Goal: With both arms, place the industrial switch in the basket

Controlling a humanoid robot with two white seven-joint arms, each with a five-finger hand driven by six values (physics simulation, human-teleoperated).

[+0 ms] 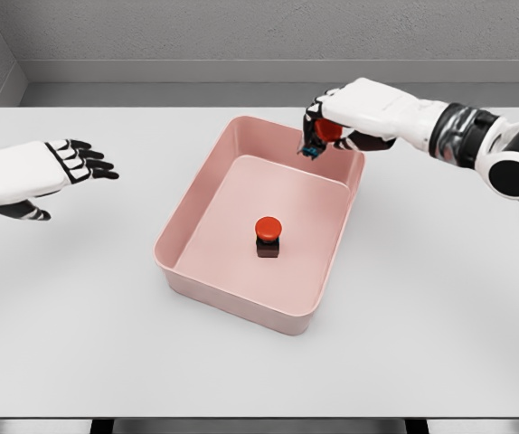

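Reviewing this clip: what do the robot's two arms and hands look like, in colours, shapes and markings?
Both arms have smooth white rounded shells. The left hand has a white back, with white finger segments broken by black joints and black fingertips. The right hand has the same white shell with black fingers. The right arm shows a black and grey banded wrist section and a round black joint ringed in white. No loose cables show.

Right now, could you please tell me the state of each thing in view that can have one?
Pink rectangular plastic basket: upright on the table, holding one switch.
Red-capped black industrial switch: standing upright on the basket floor, untouched.
Second red-capped switch: gripped above the basket's far rim.
Right hand: shut on the second switch.
Left hand: open, hovering, holding nothing.
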